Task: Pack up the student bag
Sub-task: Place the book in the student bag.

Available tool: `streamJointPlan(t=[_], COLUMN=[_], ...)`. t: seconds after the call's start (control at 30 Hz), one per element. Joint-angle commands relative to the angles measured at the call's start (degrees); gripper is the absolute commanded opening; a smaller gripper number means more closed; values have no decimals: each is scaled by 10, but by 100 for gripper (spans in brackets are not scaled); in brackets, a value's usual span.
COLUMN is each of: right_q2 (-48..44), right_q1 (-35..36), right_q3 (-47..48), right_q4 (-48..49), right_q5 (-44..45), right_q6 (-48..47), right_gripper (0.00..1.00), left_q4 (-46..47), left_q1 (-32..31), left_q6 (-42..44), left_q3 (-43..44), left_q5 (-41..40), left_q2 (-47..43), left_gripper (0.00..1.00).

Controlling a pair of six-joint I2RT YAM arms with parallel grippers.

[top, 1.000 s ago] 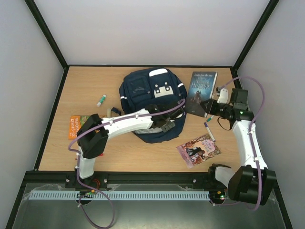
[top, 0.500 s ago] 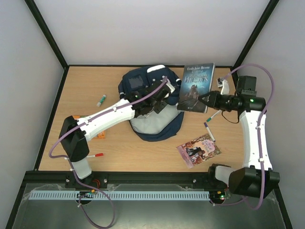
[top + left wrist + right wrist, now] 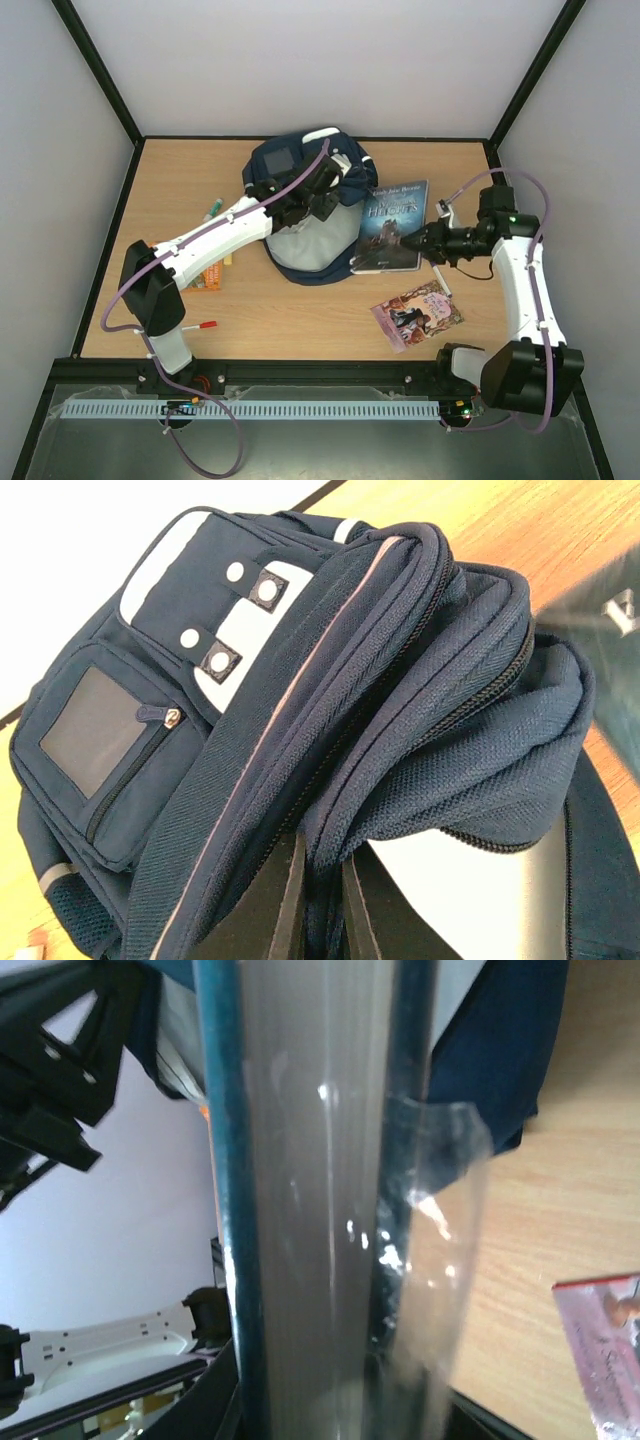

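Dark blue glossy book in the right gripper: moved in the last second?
Yes. The dark blue book, in the right gripper, shifted left toward the navy backpack and nearer the pink paperback.

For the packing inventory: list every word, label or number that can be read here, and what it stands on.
"HEIGHTS": pale capitals on the cover of the dark book, held by the right gripper.
Smaller lines on that cover: too small to read.
On the pink book: cover lettering blurred.
On the orange book: mostly hidden behind the left arm, unreadable.
On the student bag: no lettering shows.
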Motion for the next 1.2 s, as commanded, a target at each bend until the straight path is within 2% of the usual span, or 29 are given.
streamJointPlan(t=[0.0,0.27,0.47,0.67,0.83,1.17], right_q2=[-34,-69,-63,-100,-85,52], right_q1=[25,73,121,175,215,249], right_q3=[-35,-196,-208,-289,-239,-126], right_q4=[-33,11,67,174,230,243], right_q5=[-72,-113,-111,-127,-123,-144], right_q6=[10,110,140,225,210,154], right_gripper=[1,1,1,1,1,1], left_q4=[58,58,63,62,58,48], left_q1=[3,3,4,-1,-8,-12], left_q6=[-28,-37,-54,-65,-68,-75], left_q3=[21,29,20,16,15,16], left_q5=[-5,-3,28,54,56,59], left_q2=[-23,-7,-12,-17,-31,-65], left_gripper=[3,2,2,3,2,3])
